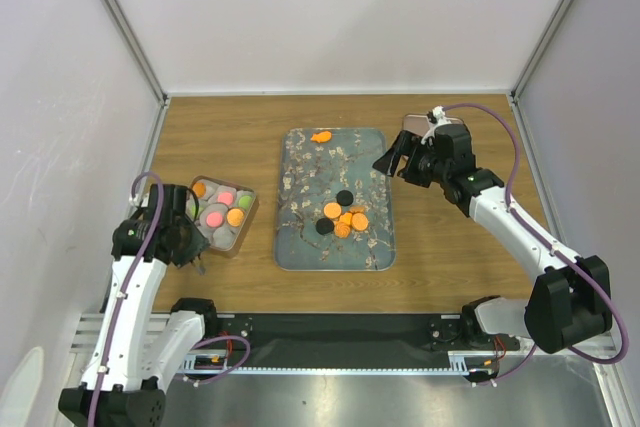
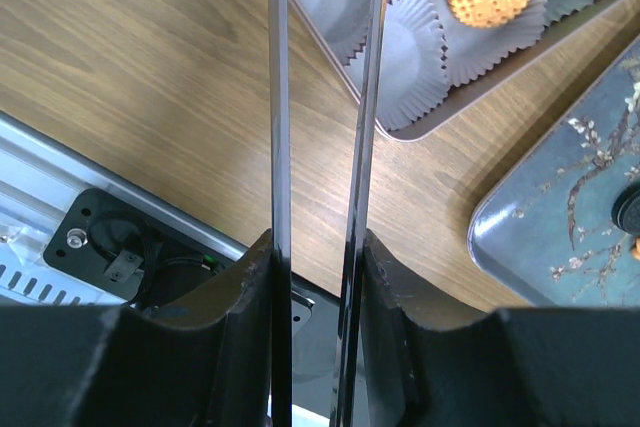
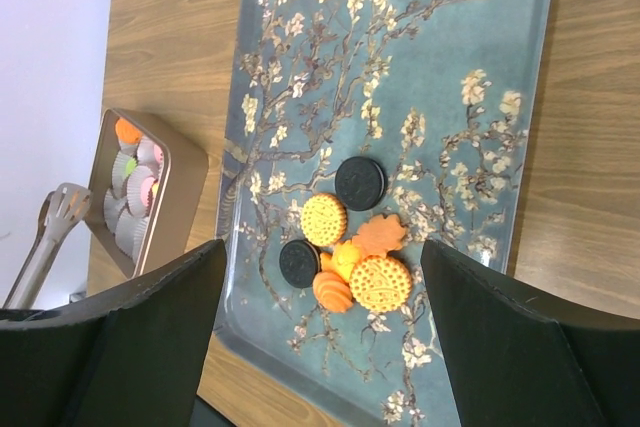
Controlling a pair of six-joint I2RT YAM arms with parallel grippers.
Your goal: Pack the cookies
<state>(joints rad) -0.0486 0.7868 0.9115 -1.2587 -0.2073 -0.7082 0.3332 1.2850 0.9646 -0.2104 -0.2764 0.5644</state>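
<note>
Orange, pink and green cookies (image 1: 225,209) sit in the box (image 1: 251,209); several more wait on the tray (image 1: 300,162). Tongs (image 2: 278,97) sit clenched in the left hand (image 2: 318,287); the right hand (image 1: 396,161) is released, empty.

no readable text, labels or numbers in any view, arm base boards (image 1: 215,355) perhaps too blurred

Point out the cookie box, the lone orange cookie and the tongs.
cookie box (image 3: 185,197): right wrist view, side wall.
lone orange cookie (image 1: 321,136): top view, its middle.
tongs (image 3: 62,207): right wrist view, scalloped tip.
</note>
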